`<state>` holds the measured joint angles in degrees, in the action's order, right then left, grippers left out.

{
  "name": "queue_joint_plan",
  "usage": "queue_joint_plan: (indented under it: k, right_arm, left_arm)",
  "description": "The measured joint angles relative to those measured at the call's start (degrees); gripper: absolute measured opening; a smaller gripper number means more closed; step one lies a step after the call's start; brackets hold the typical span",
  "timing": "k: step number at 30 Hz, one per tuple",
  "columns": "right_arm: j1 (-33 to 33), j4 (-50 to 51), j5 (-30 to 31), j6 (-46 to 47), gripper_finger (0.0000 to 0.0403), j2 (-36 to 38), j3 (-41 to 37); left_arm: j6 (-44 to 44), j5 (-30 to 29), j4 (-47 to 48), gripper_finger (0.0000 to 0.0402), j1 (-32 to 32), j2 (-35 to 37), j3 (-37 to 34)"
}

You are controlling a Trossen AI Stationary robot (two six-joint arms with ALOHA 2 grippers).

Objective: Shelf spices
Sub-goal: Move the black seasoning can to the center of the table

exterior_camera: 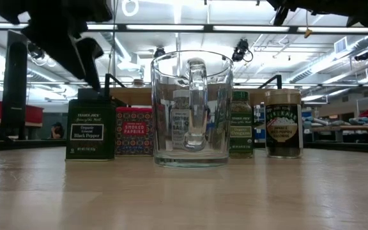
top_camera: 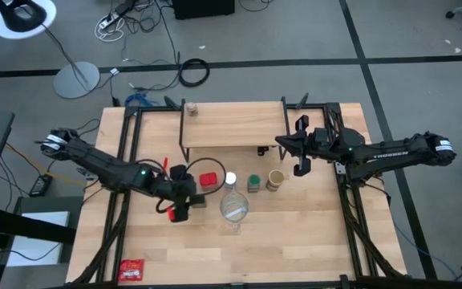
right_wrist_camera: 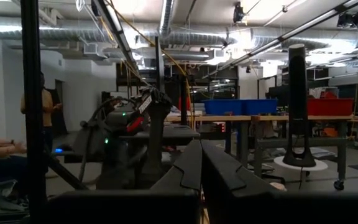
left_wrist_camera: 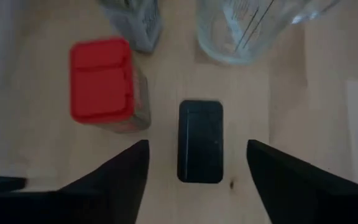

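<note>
The dark green tin (left_wrist_camera: 200,142) stands upright on the table, and my left gripper (left_wrist_camera: 198,149) hovers open above it, one finger on each side with a gap. The red tin (left_wrist_camera: 101,81) stands just beside it. In a row toward the right are the white-lidded jar (top_camera: 231,178), the green-lidded jar (top_camera: 253,183) and the tan-lidded jar (top_camera: 274,180). A tiny jar (top_camera: 190,107) sits on the shelf (top_camera: 231,128), at its far left corner. My right gripper (top_camera: 301,152) is shut, raised by the shelf's right end.
A large clear glass vessel (top_camera: 233,209) stands on the table just right of my left gripper, in front of the jars. A flat red packet (top_camera: 132,270) lies near the front left corner. The shelf's wood top has free room to the right of the tiny jar.
</note>
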<state>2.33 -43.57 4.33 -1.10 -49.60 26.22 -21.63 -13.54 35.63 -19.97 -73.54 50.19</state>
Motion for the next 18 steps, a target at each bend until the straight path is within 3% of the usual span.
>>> queue_joint_plan:
  k: [8, 12, 18]
  right_arm:
    - [0.0, 0.0, 0.0, 0.0, 0.0003, 0.0, 0.0]
    - [0.0, -0.1, 0.0, 0.0, 0.0003, 0.0, 0.0]
    - [0.0, -0.1, 0.0, 0.0, 0.0003, 0.0, 0.0]
  left_arm:
    - [-0.1, 3.3, -0.1, 0.0314, 1.8, -4.7, 0.0]
    - [-1.0, 7.8, -0.8, 0.0307, 2.6, -8.0, 0.0]
    - [-1.1, 7.6, -1.6, 0.0267, 3.9, -10.6, 0.0]
